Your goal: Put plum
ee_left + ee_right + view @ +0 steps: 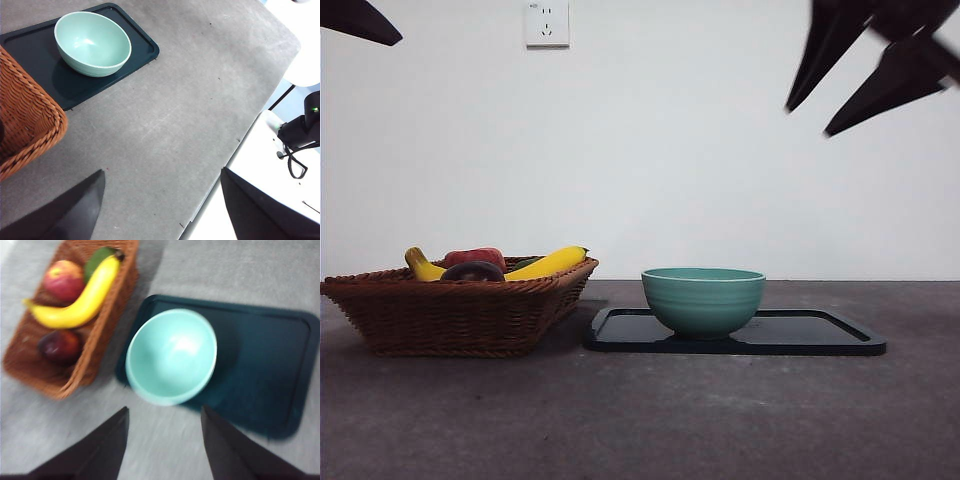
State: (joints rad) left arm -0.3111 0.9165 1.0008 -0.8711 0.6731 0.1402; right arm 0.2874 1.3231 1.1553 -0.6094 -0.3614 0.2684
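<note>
Plum (59, 346) lies in wicker basket (460, 315) at 9 o'clock of green bowl (704, 299). Right gripper (162, 440) released, empty, above bowl; left gripper (162, 205) released, waiting.

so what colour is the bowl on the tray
Pale mint green round bowl on the dark rectangular tray; the right wrist view shows it best.

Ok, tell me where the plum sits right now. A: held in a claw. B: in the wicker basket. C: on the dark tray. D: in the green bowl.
B: the plum lies in the wicker basket beside the banana, while the green bowl holds nothing and both claws are open.
</note>
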